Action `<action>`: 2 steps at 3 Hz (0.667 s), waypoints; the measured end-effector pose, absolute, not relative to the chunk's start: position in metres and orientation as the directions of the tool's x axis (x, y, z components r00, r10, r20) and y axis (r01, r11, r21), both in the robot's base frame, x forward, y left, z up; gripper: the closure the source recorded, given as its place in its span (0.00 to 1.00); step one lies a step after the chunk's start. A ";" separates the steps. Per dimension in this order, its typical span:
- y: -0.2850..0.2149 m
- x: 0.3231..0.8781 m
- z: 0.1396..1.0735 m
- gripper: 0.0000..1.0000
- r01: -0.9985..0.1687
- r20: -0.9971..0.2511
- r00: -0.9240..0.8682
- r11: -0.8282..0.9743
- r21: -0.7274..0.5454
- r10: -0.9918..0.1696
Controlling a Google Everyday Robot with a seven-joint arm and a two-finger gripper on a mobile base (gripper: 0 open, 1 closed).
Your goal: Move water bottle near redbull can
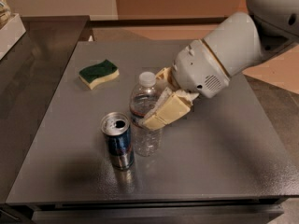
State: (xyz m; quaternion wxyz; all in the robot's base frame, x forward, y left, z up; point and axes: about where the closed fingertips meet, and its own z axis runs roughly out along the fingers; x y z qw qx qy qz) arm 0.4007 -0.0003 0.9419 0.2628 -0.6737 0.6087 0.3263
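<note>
The water bottle (144, 111), clear and ribbed with a white cap, stands upright on the grey table (219, 148), close to the right of the redbull can (117, 140). The can stands upright, blue and silver with an open silver top. My gripper (161, 101) reaches in from the right and its cream fingers (167, 113) are opening around the bottle's middle. One finger crosses the front of the bottle; the other shows behind it near the cap.
A green-and-yellow sponge (98, 73) lies at the back left of the table. A white box (9, 31) sits on the dark counter at far left. The table's front edge is just below the can.
</note>
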 end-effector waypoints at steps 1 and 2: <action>0.000 0.402 0.932 0.12 -0.993 -0.752 0.029 -0.105 0.054 -0.658; 0.002 0.401 0.933 0.00 -0.993 -0.752 0.034 -0.108 0.051 -0.659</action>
